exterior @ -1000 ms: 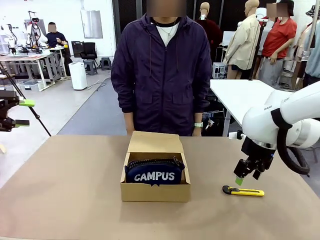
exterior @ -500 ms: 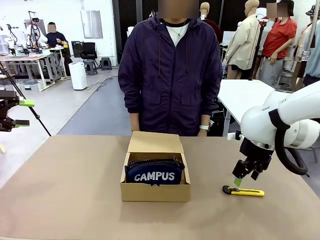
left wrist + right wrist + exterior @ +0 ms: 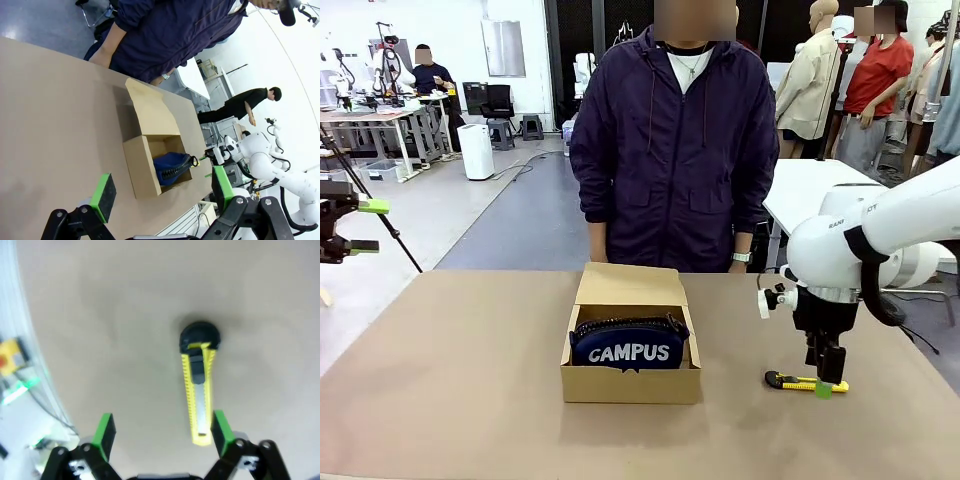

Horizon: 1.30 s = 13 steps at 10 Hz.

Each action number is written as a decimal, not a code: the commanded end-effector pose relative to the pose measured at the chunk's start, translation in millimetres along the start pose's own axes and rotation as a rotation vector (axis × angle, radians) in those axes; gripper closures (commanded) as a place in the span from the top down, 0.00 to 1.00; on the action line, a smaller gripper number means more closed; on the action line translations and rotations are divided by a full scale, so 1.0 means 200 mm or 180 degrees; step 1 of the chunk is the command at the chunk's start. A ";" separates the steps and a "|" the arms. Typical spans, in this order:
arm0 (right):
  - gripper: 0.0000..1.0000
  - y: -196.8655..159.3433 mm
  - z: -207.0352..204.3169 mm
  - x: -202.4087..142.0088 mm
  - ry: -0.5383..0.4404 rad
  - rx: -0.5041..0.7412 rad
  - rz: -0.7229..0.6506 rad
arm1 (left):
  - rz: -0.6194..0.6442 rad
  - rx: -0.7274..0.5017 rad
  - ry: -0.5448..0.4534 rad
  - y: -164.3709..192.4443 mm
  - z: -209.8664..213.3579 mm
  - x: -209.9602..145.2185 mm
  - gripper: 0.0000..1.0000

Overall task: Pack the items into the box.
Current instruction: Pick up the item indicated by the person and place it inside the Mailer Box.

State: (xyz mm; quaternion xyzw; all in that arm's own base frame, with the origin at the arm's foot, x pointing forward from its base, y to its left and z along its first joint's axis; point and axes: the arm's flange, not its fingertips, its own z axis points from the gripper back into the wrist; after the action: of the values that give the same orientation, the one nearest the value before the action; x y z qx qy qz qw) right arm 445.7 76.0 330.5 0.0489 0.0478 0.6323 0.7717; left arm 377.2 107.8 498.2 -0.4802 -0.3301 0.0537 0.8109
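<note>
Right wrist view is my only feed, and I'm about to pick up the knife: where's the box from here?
Observer: The box sits at the table's middle, to the robot's left of the knife, well apart from it.
Operator: Is it open, and is anything inside?
Observer: Its lid stands open toward the person; the pencil case already lies inside.
Operator: Is the other arm in the way?
Observer: No, the left gripper hangs open off the table's left side, far from the box.
</note>
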 end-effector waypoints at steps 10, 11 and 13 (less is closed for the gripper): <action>1.00 0.01 -0.16 0.05 0.0213 -0.0323 0.0118 | 0.0009 0.0010 0.0038 -0.01 0.01 0.00 1.00; 1.00 0.00 -0.17 0.04 0.0219 -0.0330 0.0085 | 0.0009 0.0010 0.0038 -0.01 0.01 0.00 1.00; 1.00 -0.01 -0.19 0.03 0.0264 -0.0374 0.0050 | 0.0009 0.0010 0.0038 -0.01 0.01 0.00 1.00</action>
State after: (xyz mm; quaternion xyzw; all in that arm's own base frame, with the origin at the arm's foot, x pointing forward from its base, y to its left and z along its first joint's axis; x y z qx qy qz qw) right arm 441.1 83.5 295.1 0.0019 0.0431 0.6466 0.7616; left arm 377.2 107.8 498.2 -0.4803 -0.3299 0.0536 0.8109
